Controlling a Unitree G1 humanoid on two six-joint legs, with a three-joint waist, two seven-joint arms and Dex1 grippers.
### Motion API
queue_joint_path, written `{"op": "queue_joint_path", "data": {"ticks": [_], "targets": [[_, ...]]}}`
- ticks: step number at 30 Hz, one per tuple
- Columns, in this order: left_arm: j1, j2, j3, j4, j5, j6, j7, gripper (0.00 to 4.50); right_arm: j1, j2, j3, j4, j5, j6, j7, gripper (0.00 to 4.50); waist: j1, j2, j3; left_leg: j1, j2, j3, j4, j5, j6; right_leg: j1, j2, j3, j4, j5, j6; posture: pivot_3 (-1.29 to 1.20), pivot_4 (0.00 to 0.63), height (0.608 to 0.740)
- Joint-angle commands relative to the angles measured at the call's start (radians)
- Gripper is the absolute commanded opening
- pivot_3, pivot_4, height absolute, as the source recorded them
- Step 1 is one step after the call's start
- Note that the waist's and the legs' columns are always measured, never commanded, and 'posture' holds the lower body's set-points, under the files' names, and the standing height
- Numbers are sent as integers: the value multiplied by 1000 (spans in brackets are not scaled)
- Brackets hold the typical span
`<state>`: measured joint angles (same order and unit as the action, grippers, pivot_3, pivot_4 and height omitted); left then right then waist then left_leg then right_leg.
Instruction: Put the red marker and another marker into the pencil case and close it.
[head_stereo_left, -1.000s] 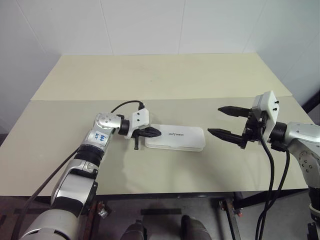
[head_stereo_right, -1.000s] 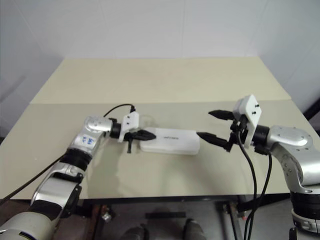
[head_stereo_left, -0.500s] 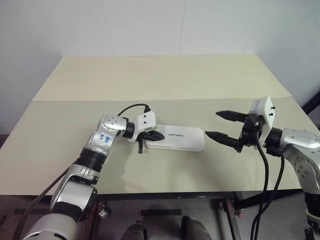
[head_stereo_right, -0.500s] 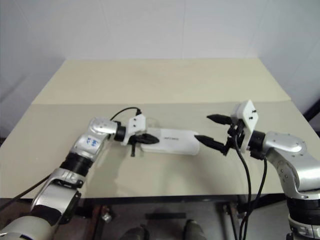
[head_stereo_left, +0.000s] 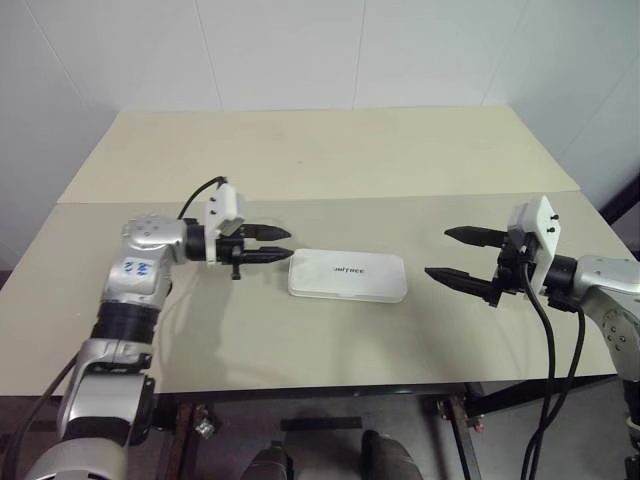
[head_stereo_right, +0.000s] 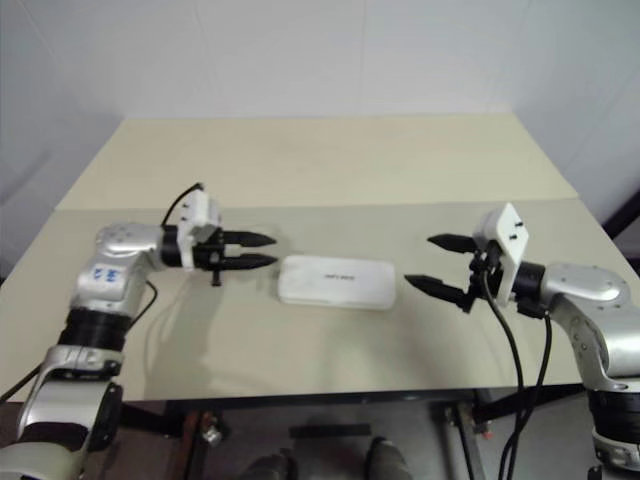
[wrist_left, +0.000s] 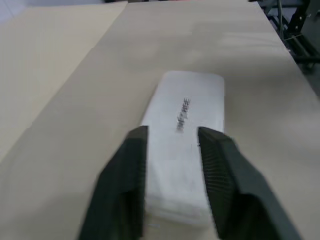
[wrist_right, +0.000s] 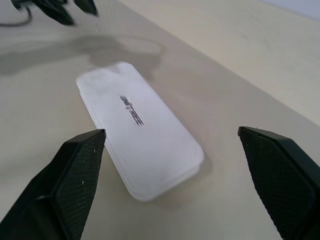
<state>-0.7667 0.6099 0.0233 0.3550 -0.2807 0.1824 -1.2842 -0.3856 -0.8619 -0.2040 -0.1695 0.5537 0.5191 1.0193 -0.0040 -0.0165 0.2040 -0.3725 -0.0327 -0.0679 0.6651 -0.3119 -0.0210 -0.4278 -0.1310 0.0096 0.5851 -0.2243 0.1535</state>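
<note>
Nearest the robot, the desk (head_stereo_left: 330, 340) lies bare along its front edge. Beyond that strip, the left tool (head_stereo_left: 272, 245) hangs over the desk, its two black fingers (wrist_left: 127, 175) lying about level, partly spread with a small gap between them, and holding nothing. It points at the near short end of the pencil case (head_stereo_left: 347, 276), which lies just beyond its fingertips and apart from them. The pencil case is closed, flat on the desk, its lid up with the small dark logo (head_stereo_left: 347, 269) showing. It lies between the two tools. On the far side of the case from the left tool, the right tool (head_stereo_left: 466, 256) hangs over the desk with its fingers (wrist_right: 67, 182) spread wide and empty, aimed at the case's other short end and clear of it. No marker can be seen outside the case. Past both tools and the case, the desk runs on to a white wall (head_stereo_left: 300, 50).
</note>
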Motion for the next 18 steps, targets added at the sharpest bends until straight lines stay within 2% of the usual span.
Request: {"op": "queue_joint_path", "data": {"ticks": [1, 5, 6, 18], "targets": [[37, 48, 49, -84, -50, 19, -8, 2927, -10, -21, -38, 0, 5, -38, 27, 4500, 1, 0, 0, 0, 0, 0, 0, 0, 0, 0, 0, 0, 0, 0, 0, 0, 150, 740], [52, 75, 72, -65, -54, -2, 5, 4308, -6, -27, -37, 37, -10, -71, 46, 4500, 5, 0, 0, 0, 0, 0, 1, 0, 0, 1, 0, 0, 0, 0, 0, 0, 150, 740], [53, 82, 79, -63, -57, -5, 3, 4487, -3, -28, -37, 48, -16, -82, 51, 4500, 5, 0, 0, 0, 0, -1, 1, 0, 0, 1, 0, 0, 0, 0, 0, 0, 150, 740], [91, 136, 86, -102, -83, 12, -17, 4487, -58, -44, 3, 139, -60, -155, 112, 4500, -1, 0, 0, 0, 0, 0, 0, 0, 0, 0, 0, 0, 0, 0, 0, 0, 150, 740]]}}
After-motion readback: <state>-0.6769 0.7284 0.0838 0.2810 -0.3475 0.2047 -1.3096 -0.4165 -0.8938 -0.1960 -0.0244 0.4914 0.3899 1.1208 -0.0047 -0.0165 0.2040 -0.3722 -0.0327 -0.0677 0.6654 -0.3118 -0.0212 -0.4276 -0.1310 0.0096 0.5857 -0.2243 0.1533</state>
